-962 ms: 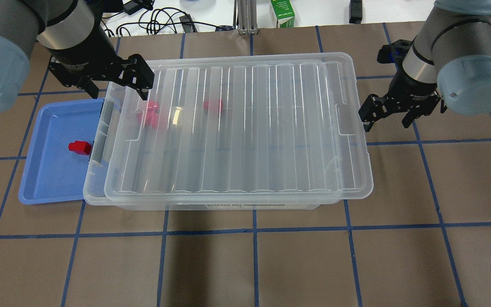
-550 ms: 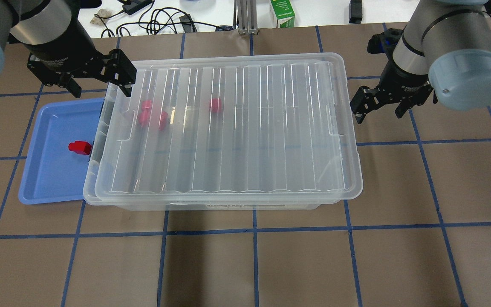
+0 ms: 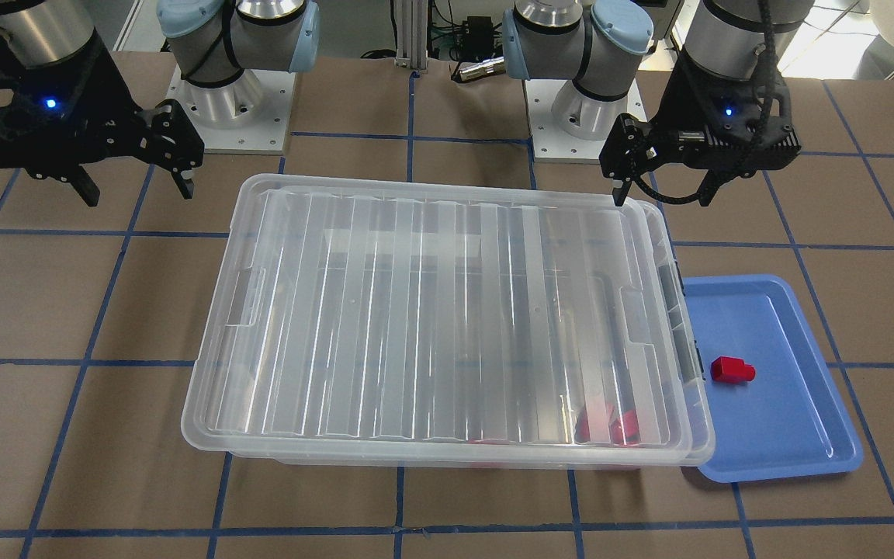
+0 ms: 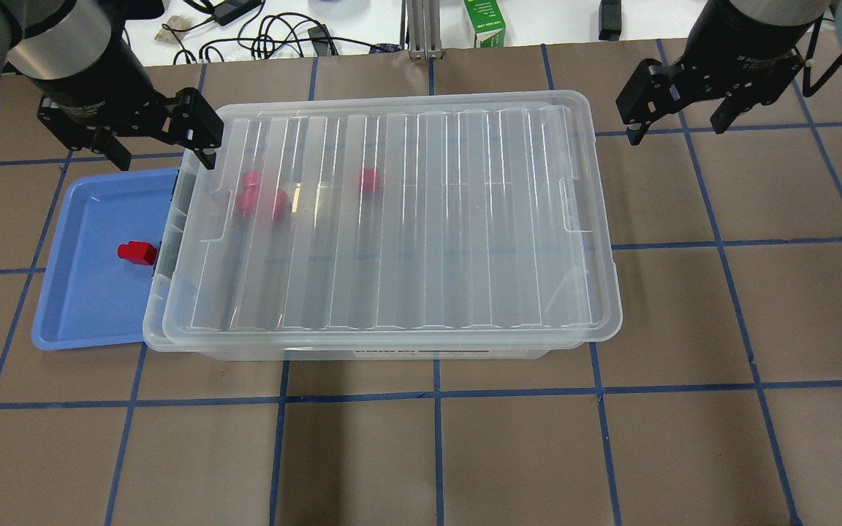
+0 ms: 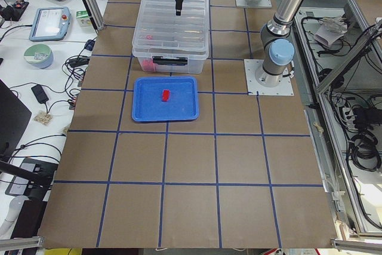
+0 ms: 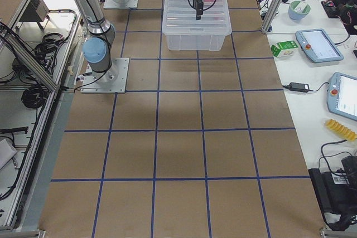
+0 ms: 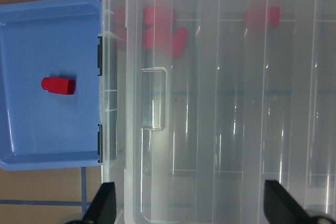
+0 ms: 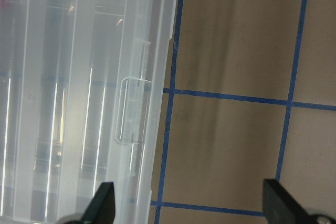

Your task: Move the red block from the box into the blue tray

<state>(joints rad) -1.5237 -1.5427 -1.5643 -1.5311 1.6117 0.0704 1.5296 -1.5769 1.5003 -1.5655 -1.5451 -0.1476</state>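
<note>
The clear box (image 4: 392, 343) stands mid-table with its ribbed lid (image 4: 406, 219) on top, shifted slightly right. Several red blocks (image 4: 260, 197) show blurred through the lid near its left end, also in the left wrist view (image 7: 163, 32). One red block (image 4: 137, 253) lies in the blue tray (image 4: 85, 314), which sits against the box's left end and shows from the front (image 3: 788, 442). My left gripper (image 4: 161, 150) is open and empty above the box's far left corner. My right gripper (image 4: 677, 120) is open and empty beyond the box's far right corner.
Brown table with a blue tape grid. Cables and a green carton (image 4: 484, 23) lie past the far edge. The two arm bases (image 3: 237, 101) stand behind the box in the front view. Operators' tablets and cups (image 5: 51, 22) sit on side desks.
The lid slid left onto the box and then stayed put. My right gripper has pulled away from the lid's right end toward the far side. My left gripper shifted slightly left.
</note>
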